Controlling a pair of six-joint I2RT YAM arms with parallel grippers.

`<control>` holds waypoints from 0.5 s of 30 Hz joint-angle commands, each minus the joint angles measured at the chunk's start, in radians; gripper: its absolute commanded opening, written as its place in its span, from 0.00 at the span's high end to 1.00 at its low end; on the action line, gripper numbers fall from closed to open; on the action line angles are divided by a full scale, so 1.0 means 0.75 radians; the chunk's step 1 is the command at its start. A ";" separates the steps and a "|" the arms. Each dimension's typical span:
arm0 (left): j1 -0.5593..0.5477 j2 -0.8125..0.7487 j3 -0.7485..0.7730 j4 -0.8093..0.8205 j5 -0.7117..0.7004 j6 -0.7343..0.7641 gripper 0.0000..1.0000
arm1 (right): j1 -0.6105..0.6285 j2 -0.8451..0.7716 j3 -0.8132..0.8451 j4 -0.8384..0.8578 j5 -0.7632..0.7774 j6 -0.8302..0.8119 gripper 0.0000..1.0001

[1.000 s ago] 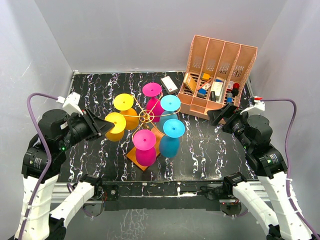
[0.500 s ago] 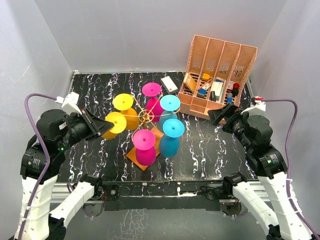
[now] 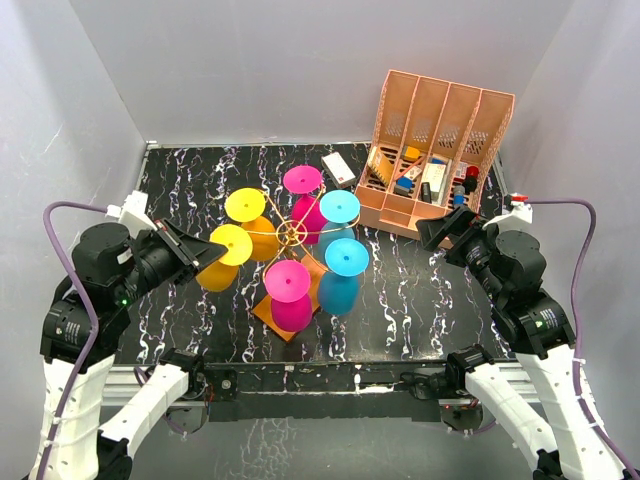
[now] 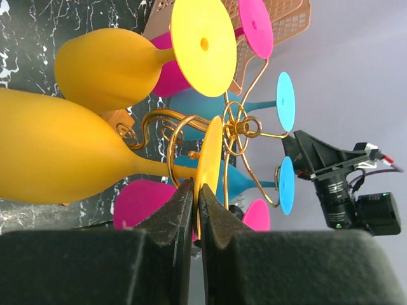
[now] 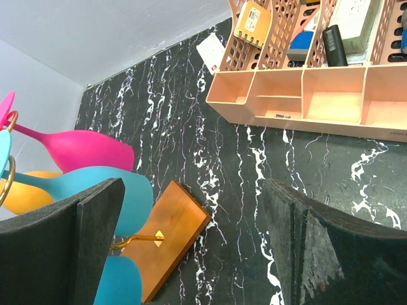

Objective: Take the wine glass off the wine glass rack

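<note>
The gold wire wine glass rack (image 3: 291, 232) stands mid-table on its orange base (image 3: 268, 312), with several upside-down glasses hanging from its arms. My left gripper (image 3: 208, 250) is shut on the foot rim of the near-left yellow wine glass (image 3: 222, 262). In the left wrist view the fingers (image 4: 175, 219) pinch that foot disc (image 4: 210, 149), which still sits in a gold scroll arm (image 4: 175, 130); its bowl (image 4: 63, 155) fills the left. My right gripper (image 3: 432, 232) is open and empty, right of the rack; its view shows the rack's base (image 5: 168, 238).
Other glasses on the rack: a second yellow (image 3: 246, 205), pink (image 3: 303, 180), blue (image 3: 340, 208), blue (image 3: 346, 262) and pink (image 3: 289, 290). A salmon-pink slotted organiser (image 3: 440, 150) holding small items stands back right. A white card (image 3: 338, 167) lies behind the rack.
My left arm has turned a little while gripping the yellow glass, and the glass's bowl has swung a little leftward. The right arm has not moved.
</note>
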 commanded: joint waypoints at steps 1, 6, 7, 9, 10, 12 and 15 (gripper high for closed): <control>0.007 -0.028 0.003 0.042 -0.069 -0.143 1.00 | 0.005 -0.018 0.010 0.059 0.035 0.005 0.02; 0.007 -0.022 0.007 0.076 -0.065 -0.204 1.00 | 0.005 -0.027 0.012 0.054 0.047 0.005 0.02; 0.008 -0.019 0.006 0.084 -0.059 -0.216 1.00 | 0.005 -0.027 0.013 0.054 0.048 0.004 0.02; 0.009 -0.010 -0.002 0.102 -0.042 -0.241 1.00 | 0.005 -0.027 0.016 0.052 0.052 0.005 0.02; 0.008 -0.008 -0.007 0.116 -0.031 -0.246 1.00 | 0.005 -0.026 0.016 0.052 0.053 0.005 0.02; 0.009 0.000 -0.016 0.133 -0.015 -0.260 1.00 | 0.005 -0.025 0.017 0.050 0.052 0.005 0.02; 0.009 0.011 -0.019 0.142 -0.008 -0.279 1.00 | 0.005 -0.024 0.022 0.052 0.053 0.004 0.02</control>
